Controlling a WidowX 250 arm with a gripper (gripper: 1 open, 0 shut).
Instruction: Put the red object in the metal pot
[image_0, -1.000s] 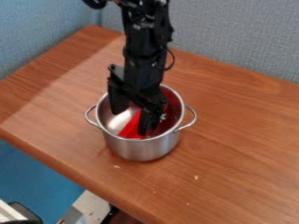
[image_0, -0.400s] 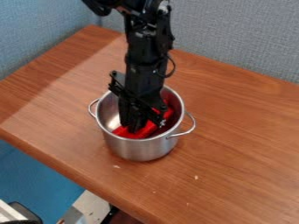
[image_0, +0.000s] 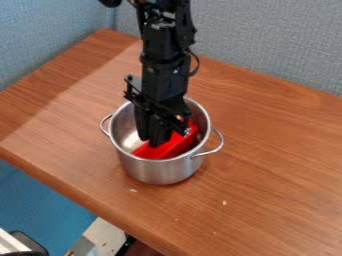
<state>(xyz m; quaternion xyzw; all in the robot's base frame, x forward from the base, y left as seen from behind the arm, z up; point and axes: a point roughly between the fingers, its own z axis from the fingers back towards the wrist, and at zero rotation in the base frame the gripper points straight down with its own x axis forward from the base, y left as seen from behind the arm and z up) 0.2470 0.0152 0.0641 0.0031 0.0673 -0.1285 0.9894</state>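
The metal pot (image_0: 158, 170) stands on the wooden table, a little left of the middle. The red object (image_0: 174, 149) lies tilted inside it, against the right and front of the inner wall. My gripper (image_0: 158, 134) reaches straight down into the pot from above with its dark fingers drawn together, shut. The fingertips sit low in the pot, right at the red object and covering its rear part. Whether they pinch it does not show.
The brown wooden table (image_0: 274, 175) runs diagonally, with its front edge close below the pot and a drop to the floor at the lower left. A blue wall stands behind the table. The black arm (image_0: 166, 40) rises upright above the pot.
The fingers stood somewhat apart inside the pot earlier and have closed together. The arm has stayed over the pot, and the red object has shifted slightly inside it.
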